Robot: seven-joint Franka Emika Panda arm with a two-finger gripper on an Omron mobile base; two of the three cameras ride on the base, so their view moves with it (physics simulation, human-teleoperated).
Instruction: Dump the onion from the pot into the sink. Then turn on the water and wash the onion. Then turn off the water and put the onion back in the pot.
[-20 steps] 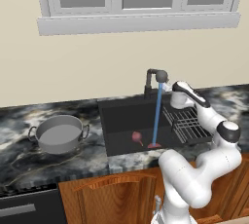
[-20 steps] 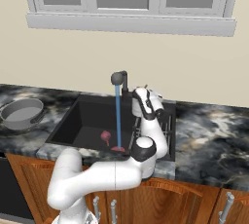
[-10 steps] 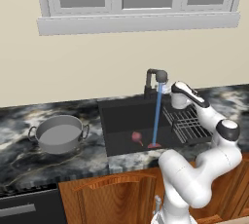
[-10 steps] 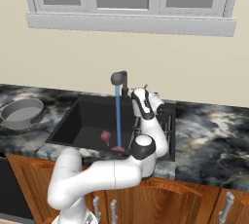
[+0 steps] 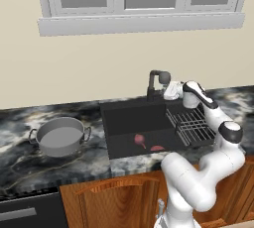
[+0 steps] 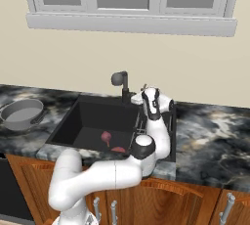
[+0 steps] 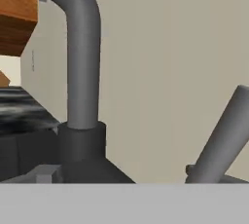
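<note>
- Near: the onion (image 5: pixel 138 140) lies on the floor of the sink (image 5: pixel 119 118), toward the front wall and a little right of the basin's middle. A flatter pink-red sliver (image 5: pixel 157 148) lies just beside it, closer to the front right corner. Right base view agrees: onion (image 6: pixel 105 137) on the sink (image 6: pixel 83 116) floor, sliver (image 6: pixel 118 149) nearer the front.
- Change: the blue stream that fell from the tap head half a second ago is gone. No water shows under the tap (image 5: pixel 158 81) now. I read that as water off, wash step finished.
- Wire rack (image 5: pixel 191 125) sits in the right part of the basin, nothing on it that I can make out.
- Left: the pot (image 5: pixel 60 136) stands on the worktop (image 5: pixel 30 167) well apart from the sink's left rim, upright, pale inside bare.
- Far: the tool (image 5: pixel 172 91) is up at the back rim of the sink, just beside the tap base. Hand view shows the tap's upright pipe (image 7: pixel 82 57) close in, with the slanted lever (image 7: pixel 221 135) to its right. Fingertips visible at the bottom left and right of the hand view, apart; this I cannot tell from either base view.
- Judgement: what remains is the return. The arm has to back off the tap, drop into the basin, take the onion and not the sliver, then carry it across the left rim to the pot.
</note>
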